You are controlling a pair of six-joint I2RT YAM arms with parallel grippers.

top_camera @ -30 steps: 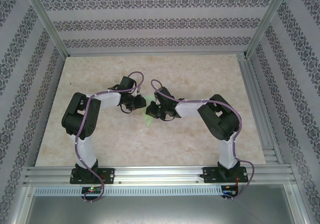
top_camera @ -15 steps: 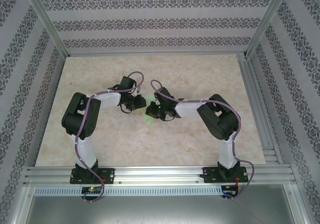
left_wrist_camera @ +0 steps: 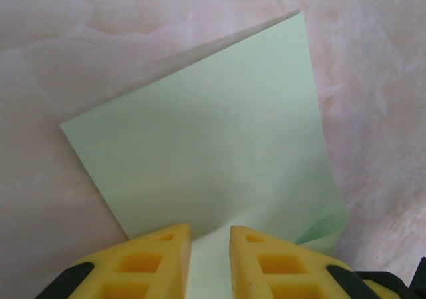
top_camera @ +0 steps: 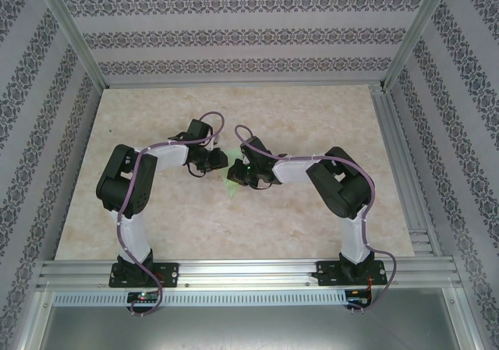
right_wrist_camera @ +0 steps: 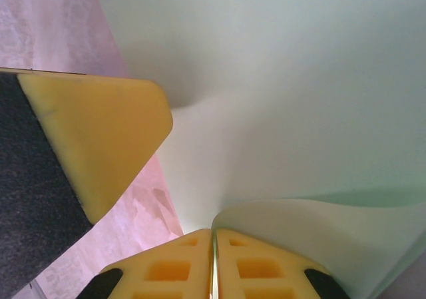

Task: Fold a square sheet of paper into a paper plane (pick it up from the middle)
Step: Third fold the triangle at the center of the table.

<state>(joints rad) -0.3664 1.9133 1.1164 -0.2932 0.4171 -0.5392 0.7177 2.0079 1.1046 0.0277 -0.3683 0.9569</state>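
You see thin pale-green paper sheet (left_wrist_camera: 213,146), marbled beige table (top_camera: 156,210), patterned walls (top_camera: 234,38).
R gripper (right_wrist_camera: 214,231) pinches it; L gripper (left_wrist_camera: 206,229) stands ajar.

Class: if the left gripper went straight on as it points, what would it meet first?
The green sheet of paper: it lies right ahead of the left gripper, its near edge between the parted fingers. How steeply it tilts is unclear.
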